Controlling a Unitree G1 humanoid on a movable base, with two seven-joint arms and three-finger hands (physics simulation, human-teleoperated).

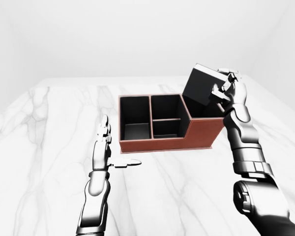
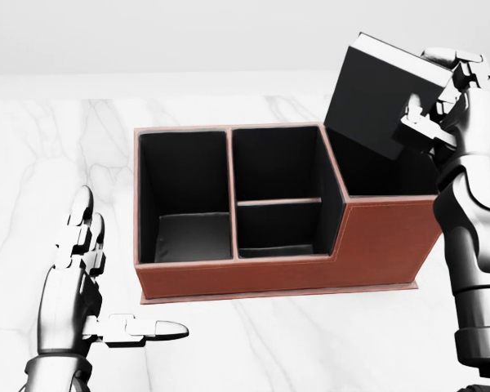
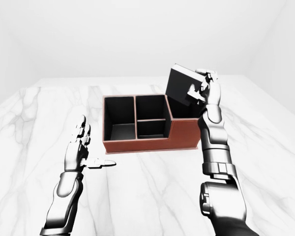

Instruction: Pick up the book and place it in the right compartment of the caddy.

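A brown caddy (image 2: 294,276) with black inside stands on the white marble table (image 2: 310,351). It has a left compartment, two small middle ones and a tall right one. My right hand (image 2: 437,98) is shut on a black book (image 2: 376,102) and holds it tilted, its lower corner just above the right compartment (image 2: 384,175). My left hand (image 2: 94,282) is open and empty, fingers spread, at the lower left of the caddy, apart from it.
The marble table (image 1: 39,147) reaches far to the left and right of the caddy. A pale wall (image 1: 137,34) stands beyond the table's top edge.
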